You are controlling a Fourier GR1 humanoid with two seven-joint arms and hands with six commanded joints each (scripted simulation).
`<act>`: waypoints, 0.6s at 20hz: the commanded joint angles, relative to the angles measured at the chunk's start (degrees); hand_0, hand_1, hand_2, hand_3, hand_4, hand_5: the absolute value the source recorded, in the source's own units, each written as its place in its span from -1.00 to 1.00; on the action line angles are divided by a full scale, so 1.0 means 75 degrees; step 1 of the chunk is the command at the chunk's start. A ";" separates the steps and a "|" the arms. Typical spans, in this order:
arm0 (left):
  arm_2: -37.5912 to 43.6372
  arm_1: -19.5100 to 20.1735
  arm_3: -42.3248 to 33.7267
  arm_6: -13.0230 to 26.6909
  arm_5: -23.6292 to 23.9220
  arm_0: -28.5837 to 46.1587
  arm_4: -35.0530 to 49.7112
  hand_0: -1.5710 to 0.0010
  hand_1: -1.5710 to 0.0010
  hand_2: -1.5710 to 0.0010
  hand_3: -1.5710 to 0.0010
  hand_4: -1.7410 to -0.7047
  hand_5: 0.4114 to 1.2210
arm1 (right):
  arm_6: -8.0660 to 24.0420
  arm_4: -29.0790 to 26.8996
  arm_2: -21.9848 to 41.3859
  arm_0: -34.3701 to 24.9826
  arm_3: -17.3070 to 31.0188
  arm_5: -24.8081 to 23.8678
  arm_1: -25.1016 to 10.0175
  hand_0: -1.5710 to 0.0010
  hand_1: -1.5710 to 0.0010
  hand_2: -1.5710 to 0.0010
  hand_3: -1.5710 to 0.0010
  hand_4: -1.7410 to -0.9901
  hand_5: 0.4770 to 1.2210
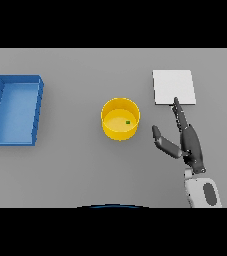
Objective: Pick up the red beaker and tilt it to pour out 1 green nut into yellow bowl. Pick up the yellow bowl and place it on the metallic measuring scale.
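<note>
The yellow bowl [120,118] stands upright at the middle of the table with one small green nut [128,122] lying inside it. The metallic measuring scale [173,87], a flat pale square, lies behind and to the right of the bowl. My right hand [190,142] hovers to the right of the bowl, open, with fingers straight and pointing toward the scale's near edge and the thumb spread toward the bowl. A gap separates the hand from the bowl, and the hand holds nothing. No red beaker shows in the head view. My left hand is out of sight.
A blue rectangular bin [15,109] sits at the far left of the grey table.
</note>
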 commanded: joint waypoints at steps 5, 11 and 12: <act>0.0337 0.0159 -0.0988 0.0513 0.0503 0.1351 0.1199 -1.00 -1.00 -1.00 -0.78 -1.00 1.00 | -0.0159 0.0203 0.0103 0.0045 0.0019 -0.0018 -0.0054 1.00 1.00 1.00 1.00 0.46 -0.39; 0.0248 0.0652 -0.3903 0.1404 0.1730 0.3601 0.2324 -1.00 -1.00 -1.00 -0.77 -1.00 1.00 | -0.0164 0.0249 0.0038 0.0022 0.0199 -0.0070 -0.0109 1.00 1.00 1.00 1.00 0.44 -0.40; 0.0201 0.0759 -0.4390 0.1535 0.1920 0.3940 0.2467 -1.00 -1.00 -1.00 -0.78 -1.00 1.00 | -0.0243 0.0210 0.0019 -0.0011 0.0174 -0.0061 -0.0122 1.00 1.00 1.00 1.00 0.44 -0.41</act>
